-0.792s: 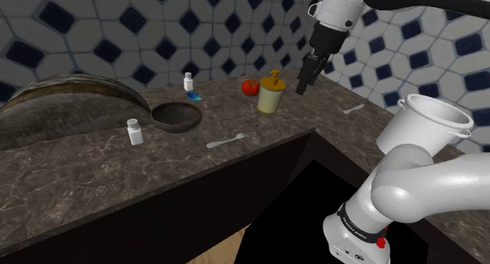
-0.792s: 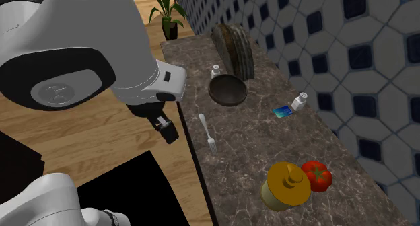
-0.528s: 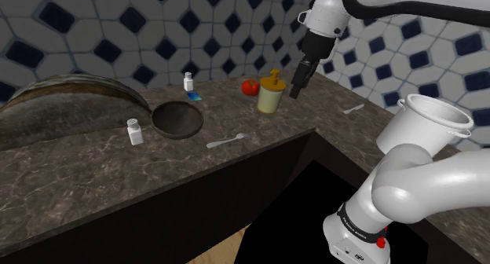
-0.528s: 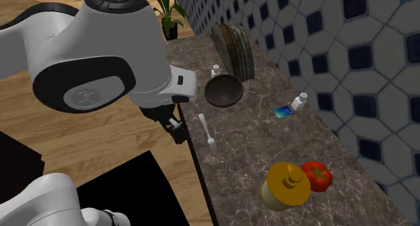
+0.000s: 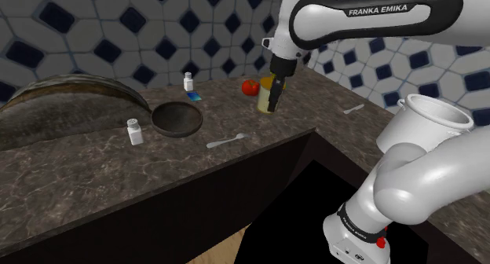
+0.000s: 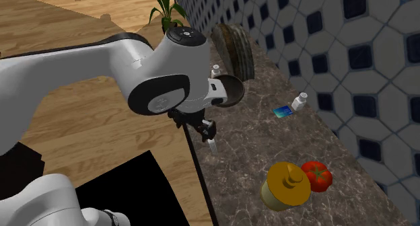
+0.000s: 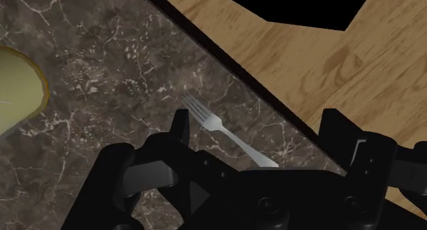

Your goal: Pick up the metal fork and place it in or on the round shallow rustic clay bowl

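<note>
1. The white arm (image 6: 161,90) spans the left and middle of the frame, and its black gripper (image 6: 207,130) hangs over the edge of the dark marble counter (image 6: 256,144)
2. A pale end of the fork (image 6: 213,147) pokes out just below the gripper
3. The dark round bowl (image 6: 235,90) sits higher up, partly behind the arm, near a white shaker (image 6: 216,69)
4. At the lower right, a yellow lidded jar (image 6: 286,185) stands against a red tomato (image 6: 318,175)

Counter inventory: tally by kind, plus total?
Cutlery, fork plus another small utensil: 2
White shakers: 2
Bowl: 1
Tomato: 1
Yellow jar: 1
Blue card: 1
Large dark oval object: 1
White pot: 1
Total: 10
</note>
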`<state>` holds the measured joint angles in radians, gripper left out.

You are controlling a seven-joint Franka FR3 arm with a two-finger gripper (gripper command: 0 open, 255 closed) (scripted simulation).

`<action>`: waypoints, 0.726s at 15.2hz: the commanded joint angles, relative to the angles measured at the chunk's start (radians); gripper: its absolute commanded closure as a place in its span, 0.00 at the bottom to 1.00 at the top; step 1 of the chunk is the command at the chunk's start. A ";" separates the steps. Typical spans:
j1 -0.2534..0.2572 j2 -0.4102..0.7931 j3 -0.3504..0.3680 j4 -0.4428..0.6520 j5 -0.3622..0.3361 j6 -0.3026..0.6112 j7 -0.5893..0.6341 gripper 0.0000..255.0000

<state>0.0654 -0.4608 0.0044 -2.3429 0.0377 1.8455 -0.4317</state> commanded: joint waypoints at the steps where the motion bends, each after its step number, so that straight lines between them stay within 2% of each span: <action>1: 0.013 0.071 -0.006 0.011 -0.008 0.044 -0.060 0.00; 11: 0.063 0.448 0.005 0.130 -0.044 0.225 -0.312 0.00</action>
<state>0.1260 -0.0589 0.0092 -2.2357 -0.0007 2.0538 -0.7143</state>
